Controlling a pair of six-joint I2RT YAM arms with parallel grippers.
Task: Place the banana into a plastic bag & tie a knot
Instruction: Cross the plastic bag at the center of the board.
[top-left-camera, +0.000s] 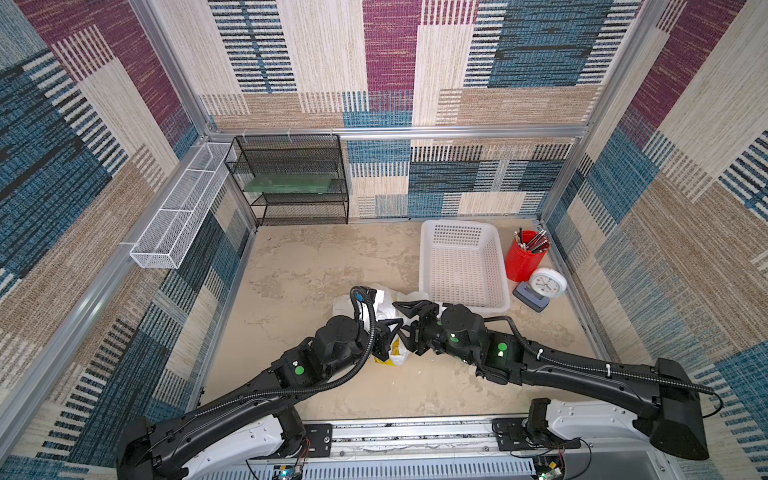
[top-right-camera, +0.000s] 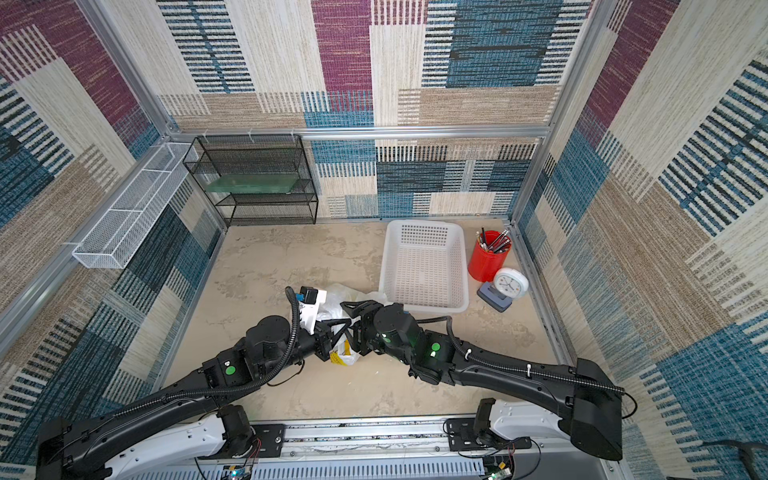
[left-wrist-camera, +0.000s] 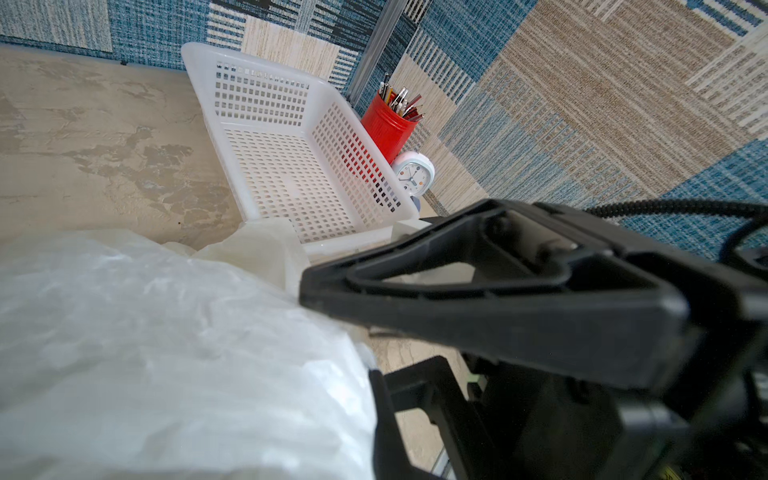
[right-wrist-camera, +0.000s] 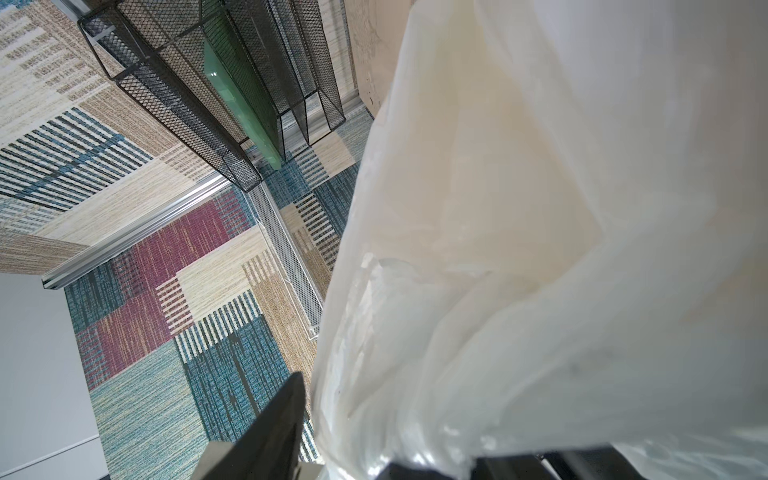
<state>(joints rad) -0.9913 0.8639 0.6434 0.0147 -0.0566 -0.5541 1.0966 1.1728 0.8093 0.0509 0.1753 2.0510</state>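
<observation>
Held up crumpled above mid-counter, just short of the white basket's near rim, the plastic bag sits between both grippers, its contents hidden by the film; the red cup beside the basket holds pens; the black mesh shelf carries a green board; both arms reach in low from the near edge, wrists facing each other; the left gripper is closed tight, its tips buried in bunched bag film; the right gripper has its jaws apart with bag film between them, and whether they pinch it cannot be told.
</observation>
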